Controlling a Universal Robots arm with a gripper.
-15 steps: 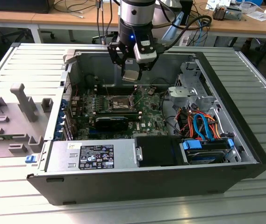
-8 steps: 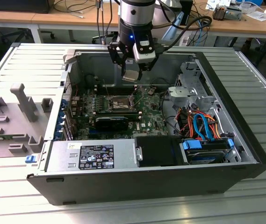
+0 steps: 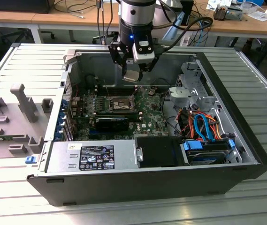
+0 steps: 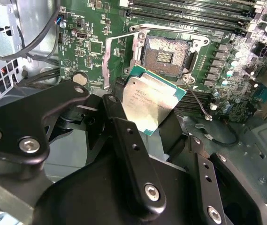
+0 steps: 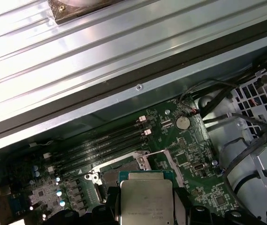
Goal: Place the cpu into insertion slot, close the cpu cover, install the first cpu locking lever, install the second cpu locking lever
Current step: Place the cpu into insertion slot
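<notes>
My gripper hangs over the open computer case, shut on the cpu, a flat square chip with a silver-grey top and green edge, also seen in the first wrist view as the cpu and in the exterior view as the cpu. It is held in the air above the green board, tilted. Beneath it the insertion slot lies uncovered, dark centre showing; the same insertion slot sits mid-board in the exterior view. The cpu cover stands swung open beside the socket.
Long black memory slots run beside the socket. A metal drive cage with coloured cables and a blue-tabbed drive fills the exterior view's right. The power supply sits at the case front. Grey fixtures lie outside on the left.
</notes>
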